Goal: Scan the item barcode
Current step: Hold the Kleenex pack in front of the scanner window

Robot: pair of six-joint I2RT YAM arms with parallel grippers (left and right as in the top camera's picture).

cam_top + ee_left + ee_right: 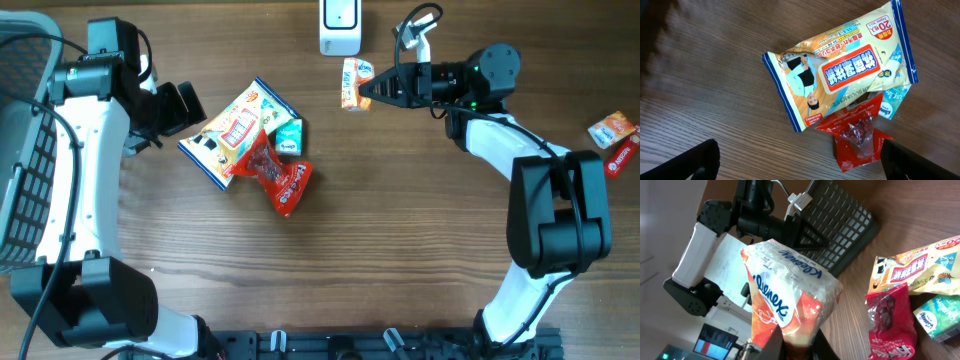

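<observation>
My right gripper [370, 90] is shut on an orange-and-white Kleenex tissue pack [352, 84], held above the table just below the white scanner [339, 25] at the back edge. In the right wrist view the pack [785, 295] stands up from between the pinching fingers [777, 345]; no barcode shows on the face I see. My left gripper [185, 108] is open, hovering at the left edge of a pile of packets. Its two dark fingers [695, 162] stand wide apart with bare wood and a red packet [860, 140] between them.
The pile holds a blue-edged wet-wipes pack [238, 130], the red snack packet [282, 180] and a small teal tissue pack [288, 137]. A dark mesh basket [20, 150] sits at the far left. An orange packet [612, 128] and a red one [622, 158] lie at the far right.
</observation>
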